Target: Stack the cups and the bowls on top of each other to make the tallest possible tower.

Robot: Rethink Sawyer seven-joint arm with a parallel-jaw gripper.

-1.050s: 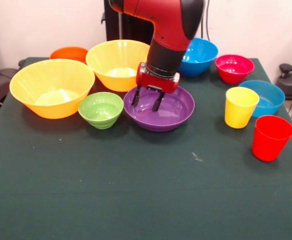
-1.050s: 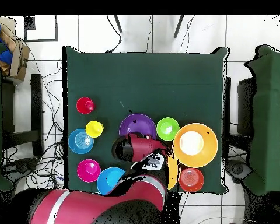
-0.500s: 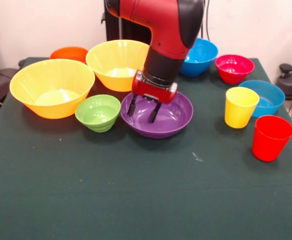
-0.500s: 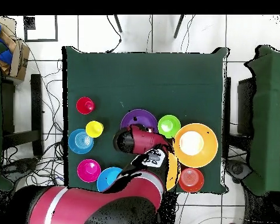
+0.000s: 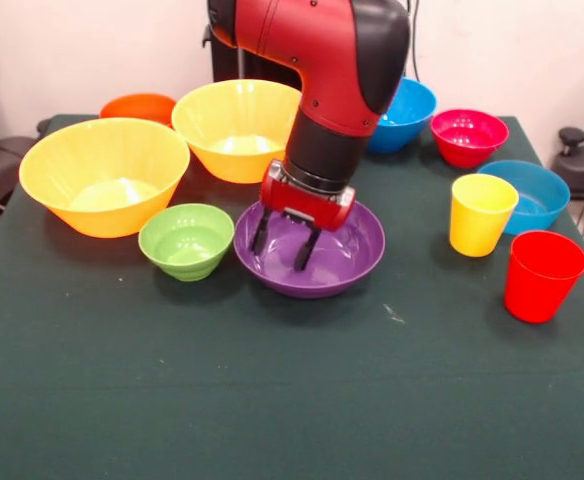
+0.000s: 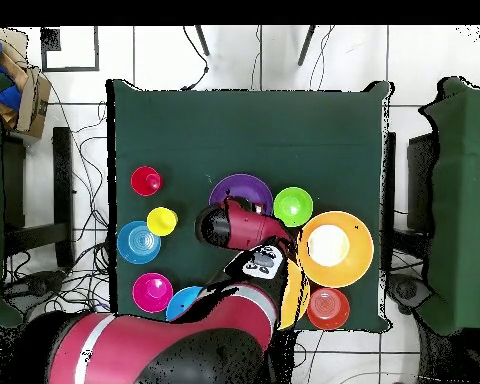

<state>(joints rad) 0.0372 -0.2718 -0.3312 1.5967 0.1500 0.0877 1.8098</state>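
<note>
Front view: your gripper (image 5: 283, 242) sits inside purple bowl (image 5: 310, 247), fingers spread, nothing pinched. Over last second purple bowl slid toward lower left of frame, shoving green bowl (image 5: 186, 240) left with it; the two now touch rim to rim. You're dragging, not lifting. No tower yet: big yellow bowl (image 5: 104, 176) at left sits empty, cups (image 5: 481, 214) untouched at right. Overhead view: arm covers gripper. Judgement: stacking barely begun.
</note>
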